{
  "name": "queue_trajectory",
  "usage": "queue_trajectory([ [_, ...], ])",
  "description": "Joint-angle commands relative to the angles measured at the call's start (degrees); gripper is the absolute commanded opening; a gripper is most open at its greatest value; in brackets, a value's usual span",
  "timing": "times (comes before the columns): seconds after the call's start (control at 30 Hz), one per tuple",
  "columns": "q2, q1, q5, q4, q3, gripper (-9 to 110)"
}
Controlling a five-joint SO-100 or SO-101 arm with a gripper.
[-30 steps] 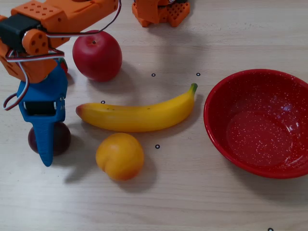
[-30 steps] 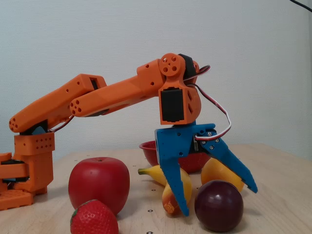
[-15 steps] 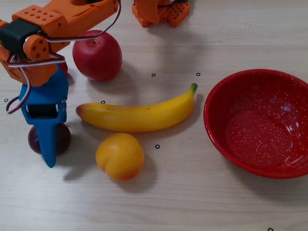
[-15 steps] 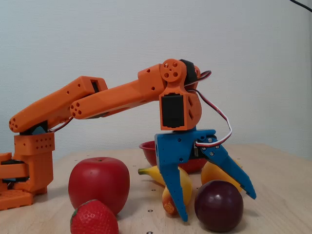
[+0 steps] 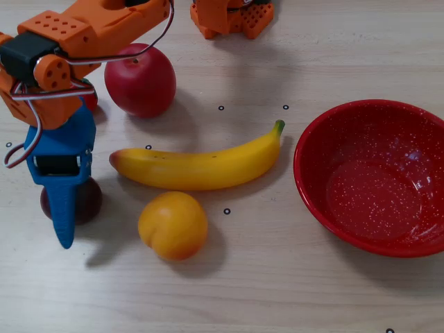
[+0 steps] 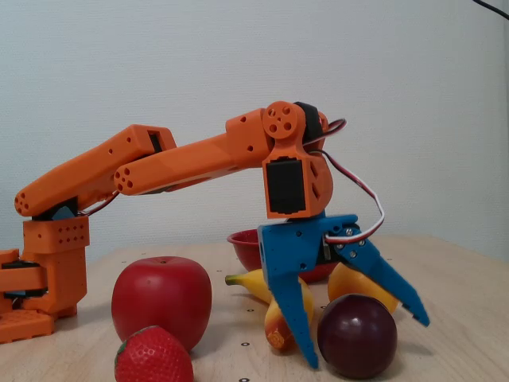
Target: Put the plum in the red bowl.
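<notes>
The plum (image 5: 88, 201) is a small dark maroon fruit on the table at the left of a fixed view, partly hidden under my blue gripper (image 5: 64, 211). In the side-on fixed view the plum (image 6: 357, 335) sits between the two spread blue fingers. My gripper (image 6: 366, 342) is open and straddles it, with one finger (image 6: 296, 326) reaching almost to the table at its left and the other (image 6: 398, 290) slanting over its right. I cannot tell whether either finger touches the plum. The red speckled bowl (image 5: 326, 139) stands empty at the right; its rim (image 6: 245, 241) shows behind the gripper.
A yellow banana (image 5: 201, 165) lies between the plum and the bowl. An orange-yellow peach (image 5: 173, 225) sits below the banana. A red apple (image 5: 140, 80) and a strawberry (image 6: 153, 356) lie near the arm. The orange arm base (image 6: 44, 270) stands at the table's end.
</notes>
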Motion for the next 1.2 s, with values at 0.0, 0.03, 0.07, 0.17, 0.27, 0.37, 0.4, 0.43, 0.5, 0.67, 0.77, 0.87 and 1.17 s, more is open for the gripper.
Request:
queue_trajectory([
  [0.0,3.3,-1.9,1.1,-1.8,-0.9,52],
  [0.03,3.3,-2.0,1.1,-1.9,-0.7,52],
  [0.07,3.3,-2.1,1.2,-2.0,-0.5,52],
  [0.17,3.4,-2.2,1.1,-2.2,-0.4,52],
  [0.27,3.5,-2.4,1.0,-2.7,-0.1,52],
  [0.37,3.5,-2.5,0.9,-3.3,0.0,52],
  [0.4,3.5,-2.6,1.0,-3.3,0.1,52],
  [0.43,3.5,-2.7,1.0,-3.4,0.2,52],
  [0.5,3.5,-2.9,1.1,-3.9,0.5,51],
  [0.67,3.5,-3.0,0.9,-4.2,0.7,49],
  [0.77,3.7,-3.1,0.9,-4.6,0.9,46],
  [0.87,3.8,-3.3,1.1,-4.7,1.2,45],
  [1.17,4.1,-3.3,1.8,-4.5,1.6,40],
])
